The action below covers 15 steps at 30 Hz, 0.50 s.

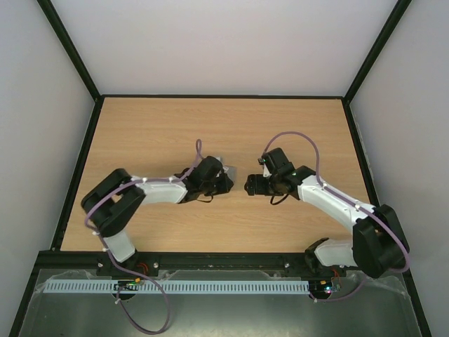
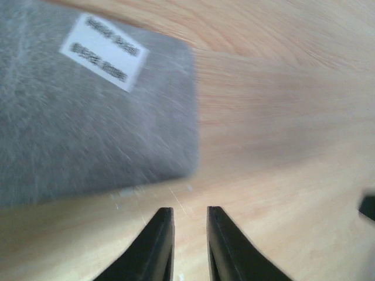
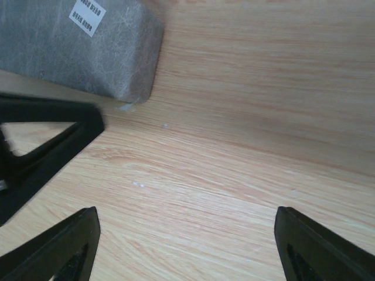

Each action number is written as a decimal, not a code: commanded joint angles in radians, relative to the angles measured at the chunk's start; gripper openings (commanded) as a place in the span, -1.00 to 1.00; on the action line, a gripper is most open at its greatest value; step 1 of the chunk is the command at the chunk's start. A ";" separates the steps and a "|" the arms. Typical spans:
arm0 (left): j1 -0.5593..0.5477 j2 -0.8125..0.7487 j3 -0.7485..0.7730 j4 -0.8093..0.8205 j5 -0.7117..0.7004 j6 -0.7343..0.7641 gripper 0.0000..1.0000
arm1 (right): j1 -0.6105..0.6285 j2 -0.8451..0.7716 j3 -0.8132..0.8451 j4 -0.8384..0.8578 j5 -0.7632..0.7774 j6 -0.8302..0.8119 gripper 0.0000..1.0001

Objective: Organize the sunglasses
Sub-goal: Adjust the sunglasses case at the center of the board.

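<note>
The left gripper (image 2: pixel 189 246) hangs low over the table (image 1: pixel 295 126), its fingers nearly together with a thin gap, pinching nothing. Just ahead lies the closed grey case (image 2: pixel 88 111) (white label on top). The right gripper (image 3: pixel 187 246) stands spread wide, empty. No sunglasses show.

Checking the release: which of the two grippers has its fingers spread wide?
The right gripper: its black fingers stand far apart at the frame's edges. The left gripper shows only a narrow gap, beside the closed grey rectangular fabric case.
</note>
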 commanded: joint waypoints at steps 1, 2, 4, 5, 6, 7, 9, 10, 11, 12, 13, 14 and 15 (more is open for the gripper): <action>-0.029 -0.210 -0.068 0.011 0.014 0.008 -0.47 | -0.021 -0.091 -0.003 -0.067 0.137 0.020 0.77; -0.028 -0.269 -0.085 -0.007 -0.007 0.021 -0.20 | -0.035 -0.116 -0.013 -0.062 0.184 0.029 0.82; -0.015 -0.388 -0.086 -0.081 -0.082 0.081 0.72 | -0.093 -0.165 -0.052 -0.027 0.266 0.043 0.88; -0.003 -0.462 -0.078 -0.123 -0.130 0.125 0.95 | -0.128 -0.189 -0.074 -0.006 0.315 0.049 0.98; 0.021 -0.508 -0.066 -0.165 -0.171 0.165 0.98 | -0.164 -0.208 -0.095 0.011 0.347 0.053 0.98; 0.059 -0.551 -0.057 -0.200 -0.202 0.197 0.98 | -0.193 -0.229 -0.121 0.047 0.376 0.051 0.97; 0.176 -0.614 -0.050 -0.264 -0.226 0.250 0.99 | -0.217 -0.269 -0.185 0.154 0.449 0.012 0.97; 0.256 -0.645 -0.066 -0.278 -0.229 0.253 0.99 | -0.222 -0.283 -0.212 0.207 0.509 -0.005 0.97; 0.340 -0.672 -0.098 -0.261 -0.202 0.258 0.99 | -0.227 -0.297 -0.239 0.257 0.564 -0.022 0.97; 0.451 -0.701 -0.138 -0.223 -0.161 0.275 0.99 | -0.232 -0.302 -0.269 0.313 0.613 -0.034 0.97; 0.512 -0.722 -0.173 -0.187 -0.155 0.292 0.99 | -0.239 -0.305 -0.292 0.368 0.646 -0.051 0.97; 0.565 -0.737 -0.197 -0.170 -0.174 0.307 0.99 | -0.244 -0.302 -0.319 0.441 0.675 -0.074 0.97; 0.613 -0.744 -0.213 -0.157 -0.188 0.326 0.99 | -0.248 -0.293 -0.345 0.517 0.709 -0.095 0.97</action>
